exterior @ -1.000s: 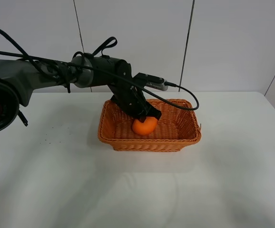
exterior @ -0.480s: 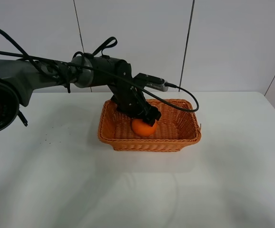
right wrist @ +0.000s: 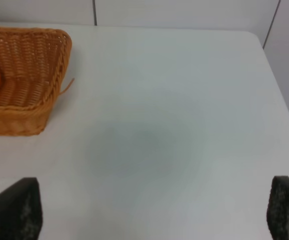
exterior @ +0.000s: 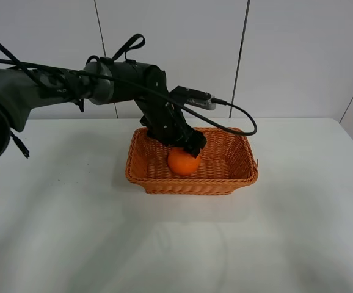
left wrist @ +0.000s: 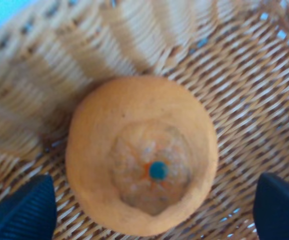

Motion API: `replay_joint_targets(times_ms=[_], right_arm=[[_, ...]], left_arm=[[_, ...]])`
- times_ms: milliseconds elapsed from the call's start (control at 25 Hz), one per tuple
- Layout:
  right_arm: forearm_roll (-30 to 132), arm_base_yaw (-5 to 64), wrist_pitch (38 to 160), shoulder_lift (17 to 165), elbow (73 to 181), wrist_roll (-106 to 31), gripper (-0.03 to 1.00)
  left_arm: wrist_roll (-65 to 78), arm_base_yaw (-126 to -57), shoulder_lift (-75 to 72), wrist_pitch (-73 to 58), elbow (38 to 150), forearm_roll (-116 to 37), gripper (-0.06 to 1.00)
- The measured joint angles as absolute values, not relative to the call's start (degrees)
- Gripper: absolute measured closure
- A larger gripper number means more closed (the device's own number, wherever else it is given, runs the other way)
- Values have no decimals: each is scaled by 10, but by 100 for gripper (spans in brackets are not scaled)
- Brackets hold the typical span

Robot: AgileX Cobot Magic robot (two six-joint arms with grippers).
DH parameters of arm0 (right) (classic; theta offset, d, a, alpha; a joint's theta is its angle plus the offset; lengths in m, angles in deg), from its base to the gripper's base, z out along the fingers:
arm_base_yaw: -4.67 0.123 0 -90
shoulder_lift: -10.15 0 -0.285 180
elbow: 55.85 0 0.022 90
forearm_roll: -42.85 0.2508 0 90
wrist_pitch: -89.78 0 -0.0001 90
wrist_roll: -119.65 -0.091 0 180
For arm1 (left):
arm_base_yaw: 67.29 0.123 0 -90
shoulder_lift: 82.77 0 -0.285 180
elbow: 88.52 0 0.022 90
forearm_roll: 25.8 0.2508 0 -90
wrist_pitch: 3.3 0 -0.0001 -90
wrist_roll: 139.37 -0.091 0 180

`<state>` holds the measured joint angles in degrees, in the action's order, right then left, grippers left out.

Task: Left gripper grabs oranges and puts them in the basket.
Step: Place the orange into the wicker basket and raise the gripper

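Because seated stem-up on the weave, needs no holding: bright orange round fruit (exterior: 184, 161), left of centre in the rectangular orange-brown wicker basket (exterior: 192, 185). Hence black claw-like left gripper (exterior: 190, 145) just above, fingers (left wrist: 22, 210) spread wide, touching nothing.

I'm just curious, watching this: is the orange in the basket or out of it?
In. The orange sits on the basket's woven floor, wicker walls around it.
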<state>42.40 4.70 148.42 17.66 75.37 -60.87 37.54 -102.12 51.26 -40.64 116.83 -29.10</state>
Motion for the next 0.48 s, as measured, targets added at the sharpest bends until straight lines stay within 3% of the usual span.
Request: replay_joint_targets(times_ms=[480], right_arm=[[424,47,1484,177,754,-609,27]], left_arm=[[385,-1021,407,-484,1230,-258,5]])
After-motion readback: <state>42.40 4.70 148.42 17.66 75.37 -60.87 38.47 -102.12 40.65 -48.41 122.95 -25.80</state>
